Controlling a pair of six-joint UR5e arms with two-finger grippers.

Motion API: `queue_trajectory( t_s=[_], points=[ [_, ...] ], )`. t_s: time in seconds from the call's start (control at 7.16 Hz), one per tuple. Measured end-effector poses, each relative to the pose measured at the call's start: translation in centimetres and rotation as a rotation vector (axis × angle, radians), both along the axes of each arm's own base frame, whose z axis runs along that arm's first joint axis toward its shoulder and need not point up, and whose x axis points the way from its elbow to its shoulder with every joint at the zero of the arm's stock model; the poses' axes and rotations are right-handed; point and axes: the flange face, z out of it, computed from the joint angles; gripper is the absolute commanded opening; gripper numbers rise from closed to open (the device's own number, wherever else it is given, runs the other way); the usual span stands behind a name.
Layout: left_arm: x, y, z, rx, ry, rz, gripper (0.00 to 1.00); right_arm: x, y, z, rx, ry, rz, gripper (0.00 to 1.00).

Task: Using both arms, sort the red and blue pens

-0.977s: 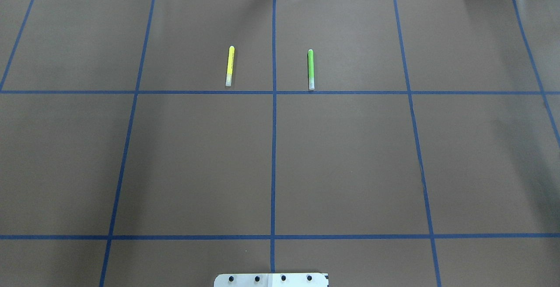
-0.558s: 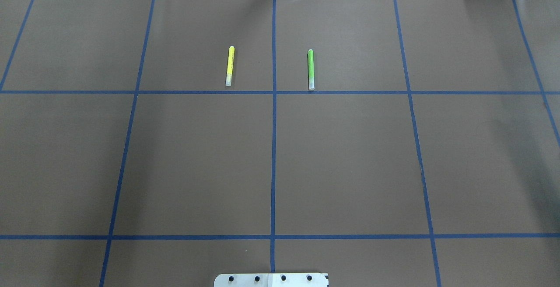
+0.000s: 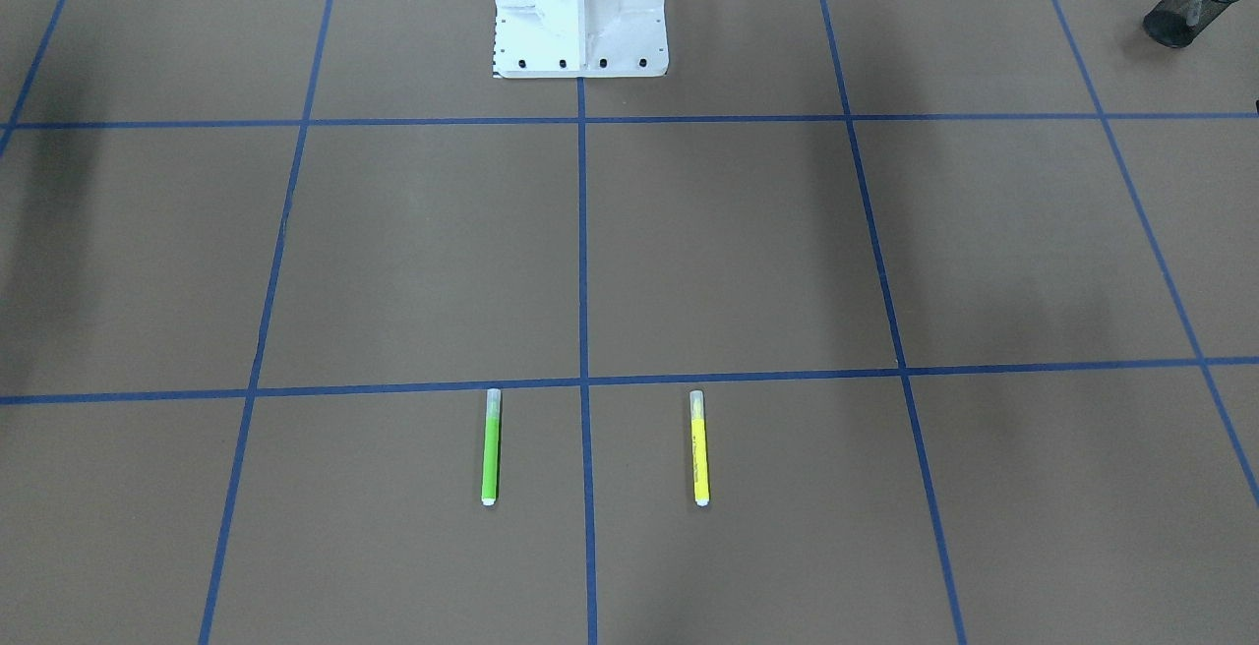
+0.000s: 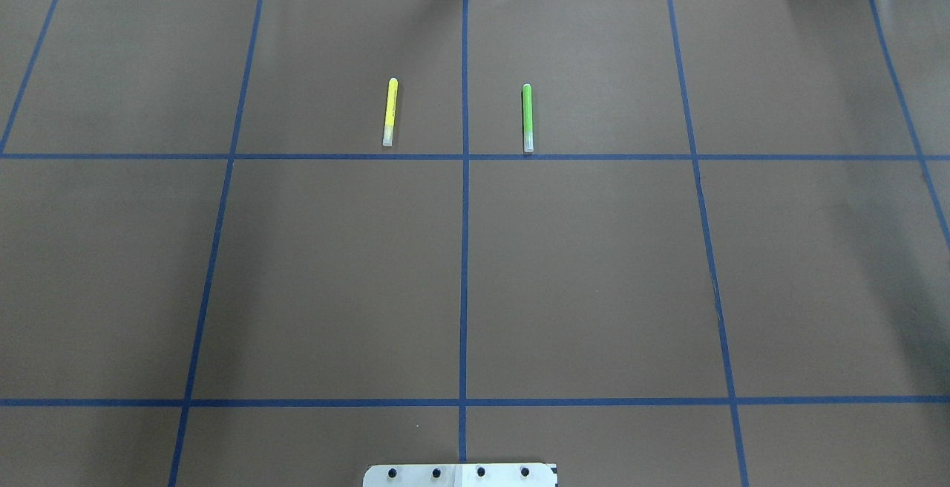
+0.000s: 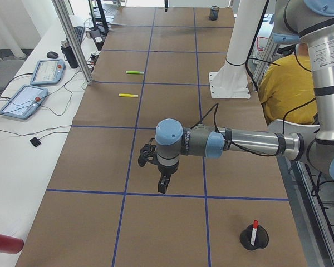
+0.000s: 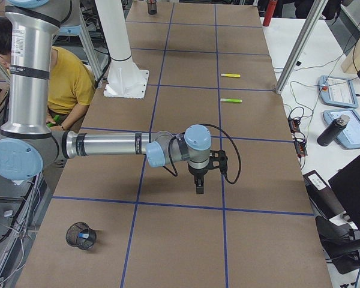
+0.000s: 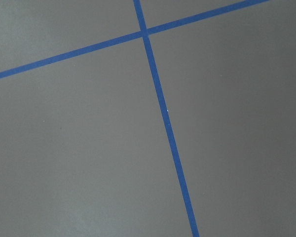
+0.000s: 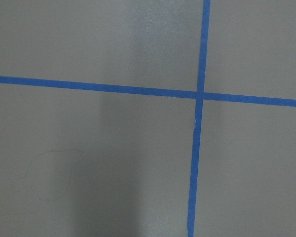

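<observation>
Red-capped white pen (image 5: 255, 227) and blue pen (image 6: 84, 238) each sit in a black mesh cup (image 5: 254, 238), so the left gripper (image 5: 163, 183) or right gripper (image 6: 198, 183), open or closed I cannot tell, risks wrongly grabbing the slim green marker (image 4: 528, 117).

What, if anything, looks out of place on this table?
Nothing stands out. The green marker and yellow marker lie straight and parallel on the table; the red pen stands in one mesh cup, the blue pen sits in the other cup.

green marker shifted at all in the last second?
No. In the overhead view the green marker keeps its spot: near end just short of the horizontal tape line, same gap as before.
</observation>
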Motion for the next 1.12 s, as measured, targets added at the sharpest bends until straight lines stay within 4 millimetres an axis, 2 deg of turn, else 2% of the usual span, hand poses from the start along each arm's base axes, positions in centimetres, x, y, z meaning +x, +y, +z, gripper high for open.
queue_trajectory(
  t_s=[1.12],
  points=[
    [0.0, 0.0, -0.1, 0.002, 0.002, 0.0, 1.0, -0.1, -0.6, -1.6, 0.029, -0.007, 0.002, 1.0]
  ],
)
